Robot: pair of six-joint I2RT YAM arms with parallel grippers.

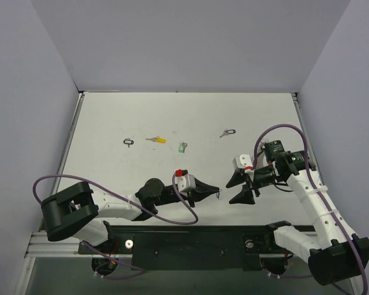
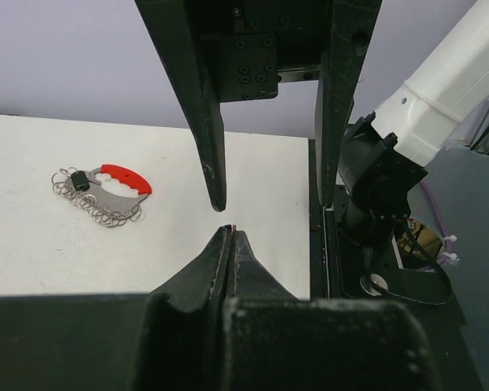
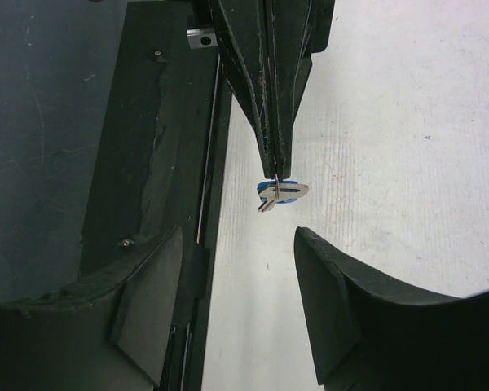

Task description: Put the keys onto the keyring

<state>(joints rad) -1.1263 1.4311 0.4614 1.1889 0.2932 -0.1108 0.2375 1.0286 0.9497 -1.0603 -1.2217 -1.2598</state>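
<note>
A silver key with a blue tag hangs from the tips of my left gripper, which is shut on it well above the white table. In the top view that gripper points right, near the table's front edge. My right gripper faces it with its jaws open, one finger on each side of the key and a little short of it, touching nothing. The keyring, silver loops with a red curved tag, lies flat on the table beyond the right gripper's fingers. It is hidden in the top view.
Further back on the table lie a small black loop tag, a yellow-tagged key, a green-tagged key and a black-tagged key. The black base rail runs along the near edge. The right arm's white link rises close by.
</note>
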